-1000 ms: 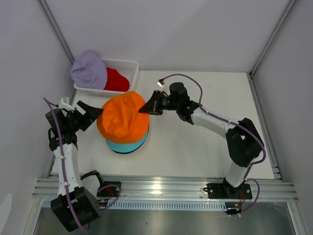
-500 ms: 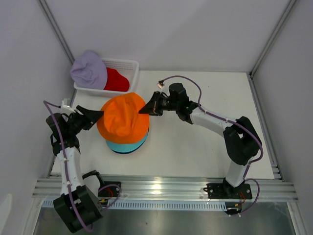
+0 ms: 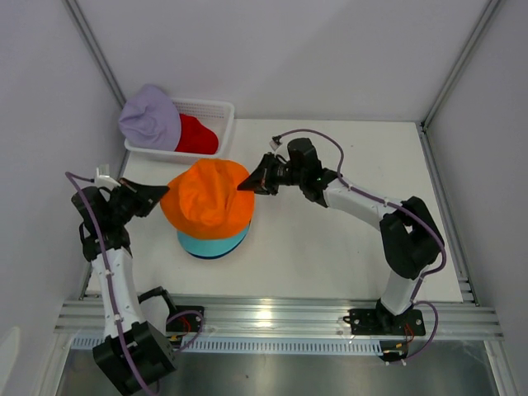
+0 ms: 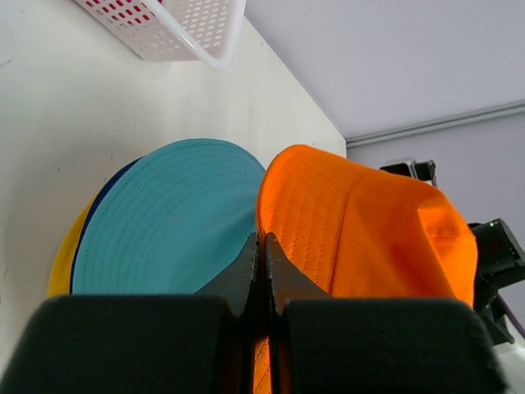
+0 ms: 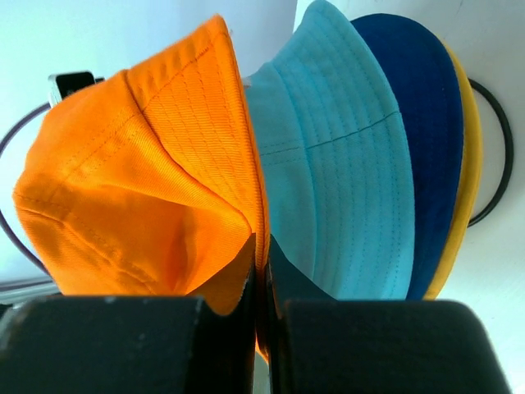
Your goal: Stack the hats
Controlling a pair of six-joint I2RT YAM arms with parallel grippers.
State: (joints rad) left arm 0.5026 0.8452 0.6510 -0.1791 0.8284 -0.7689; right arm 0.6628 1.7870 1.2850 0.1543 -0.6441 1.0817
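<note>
The orange hat [image 3: 206, 200] hangs over a stack of hats, stretched between both grippers. My left gripper [image 3: 162, 195] is shut on its left brim, and orange cloth shows between the closed fingers in the left wrist view [image 4: 264, 240]. My right gripper [image 3: 246, 183] is shut on the right brim [image 5: 261, 246]. Below the orange hat [image 4: 369, 238] lie the teal hat [image 3: 211, 244], the navy hat [image 5: 418, 107] and the yellow hat [image 5: 471, 156]. The lavender hat [image 3: 149, 120] and the red hat [image 3: 196, 136] lie in the basket.
The white mesh basket [image 3: 210, 106] stands at the back left, near the left wall. A black wire stand [image 5: 493, 164] ring shows under the stack. Metal frame posts rise at the back corners, and a rail runs along the near edge.
My left gripper has closed on the orange hat's left brim, having stood open beside it. The orange hat has been stretched slightly wider. The right gripper has kept its hold.
</note>
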